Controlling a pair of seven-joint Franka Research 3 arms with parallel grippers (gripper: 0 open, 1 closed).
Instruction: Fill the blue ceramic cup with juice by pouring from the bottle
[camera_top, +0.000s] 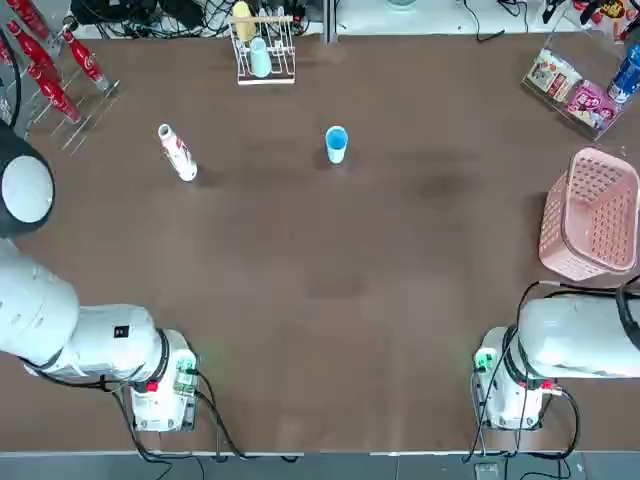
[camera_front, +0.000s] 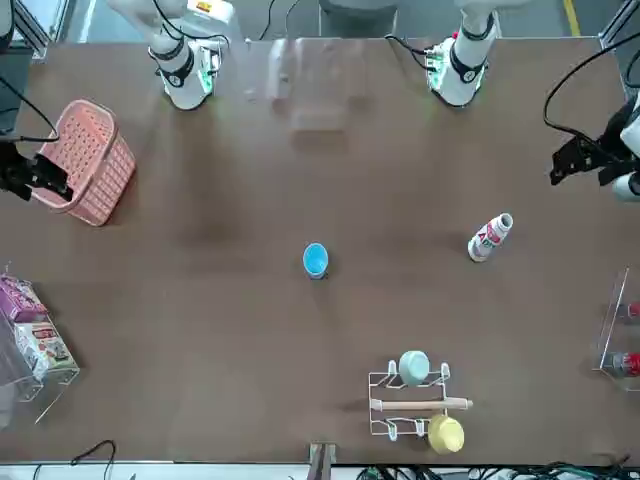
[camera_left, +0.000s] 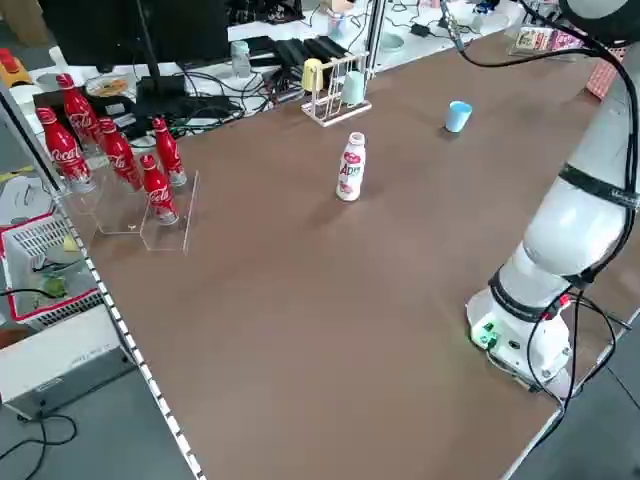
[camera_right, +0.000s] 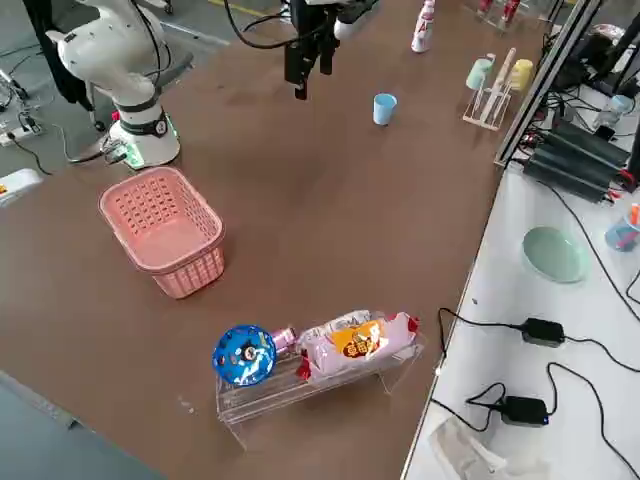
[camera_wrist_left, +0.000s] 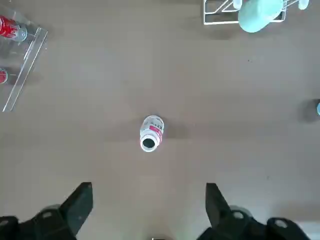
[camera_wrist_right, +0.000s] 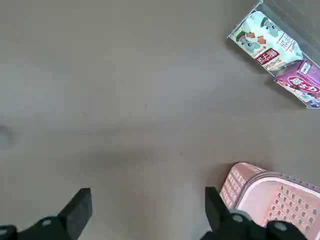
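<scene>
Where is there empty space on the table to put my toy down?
The big bare middle, between the blue cup, the bottle and the arms' bases, is free. It is crowded by the cola bottles, the cup rack and the pink basket.

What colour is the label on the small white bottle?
Red-pink, on the small white bottle; clearest in the left side view.

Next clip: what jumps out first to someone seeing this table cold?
The blue ceramic cup stands alone near the middle of the table's far half, with the bottle upright well off to its left, on the left arm's side. A pink basket sits at the right edge. The left gripper hangs open high above the bottle; the right gripper is open beside the basket.
</scene>
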